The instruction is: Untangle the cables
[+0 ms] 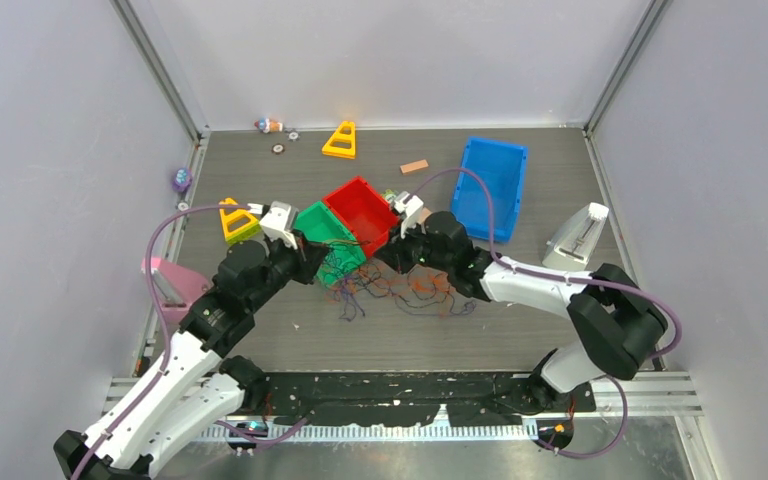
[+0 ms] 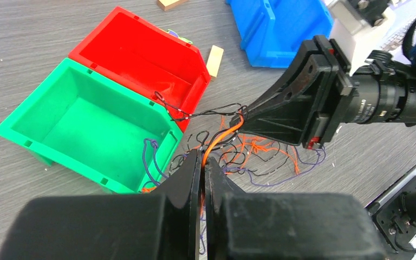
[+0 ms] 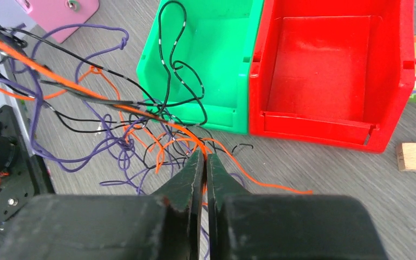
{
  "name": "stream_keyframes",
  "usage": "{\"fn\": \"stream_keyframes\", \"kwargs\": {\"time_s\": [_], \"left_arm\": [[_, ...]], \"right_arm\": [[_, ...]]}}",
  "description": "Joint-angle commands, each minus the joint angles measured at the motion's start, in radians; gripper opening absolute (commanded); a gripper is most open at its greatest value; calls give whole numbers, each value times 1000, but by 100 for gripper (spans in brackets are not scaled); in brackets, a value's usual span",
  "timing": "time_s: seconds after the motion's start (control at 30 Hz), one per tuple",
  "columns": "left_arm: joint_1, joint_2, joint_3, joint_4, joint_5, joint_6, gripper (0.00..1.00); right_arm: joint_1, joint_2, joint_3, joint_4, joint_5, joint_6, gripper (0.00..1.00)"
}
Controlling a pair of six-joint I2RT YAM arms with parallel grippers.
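Orange cable (image 2: 222,135) between both closed jaws

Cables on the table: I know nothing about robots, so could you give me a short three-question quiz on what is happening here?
1. True or false: the green bin touches the red bin.
2. The left tool and the right tool each pinch a cable of which colour? A orange, B white, C green.
3. How many open bins stand on the table?
Key: 1 true; 2 A, the orange cable; 3 three.
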Motion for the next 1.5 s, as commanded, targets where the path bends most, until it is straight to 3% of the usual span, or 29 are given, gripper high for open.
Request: {"fn": "stream_keyframes", "kwargs": {"time_s": [0.0, 0.03, 0.07, 0.1, 0.17, 0.3, 0.5, 0.63, 0.97, 1.03, 1.13, 1.23, 1.47], "left_arm": [[3, 2, 50, 5, -40, 8, 11], [3, 7, 54, -3, -46, 7, 23], [4, 14, 58, -13, -53, 6, 47], [3, 21, 62, -28, -61, 6, 59], [4, 35, 68, -39, -62, 10, 73], [3, 65, 80, 0, -17, 32, 81], [3, 149, 125, 189, 287, 62, 84], [-6, 218, 159, 314, 374, 55, 86], [-29, 374, 169, 480, 496, 52, 75], [-33, 424, 135, 511, 476, 36, 66], [-34, 506, 79, 523, 408, 4, 41], [-33, 570, 5, 556, 346, -35, 27], [-35, 643, -126, 636, 367, -103, 14]], "right_arm": [[6, -114, -12, -26, 42, 0, 6], [6, -157, -15, -51, 42, -6, 6], [6, -181, -16, -103, 44, -10, 6], [6, -234, -15, -130, 45, -16, 6], [5, -309, -1, -216, 61, -26, 5], [5, -420, 99, -394, 69, -57, 5], [6, -442, 290, -599, 38, -68, 5], [6, -424, 377, -683, 12, -65, 5], [6, -404, 475, -734, 6, -41, 5], [4, -405, 512, -742, 22, -38, 5], [1, -408, 603, -760, 63, -39, 5], [-6, -404, 700, -794, 109, -51, 5], [-31, -328, 1015, -880, 210, -105, 5]]}}
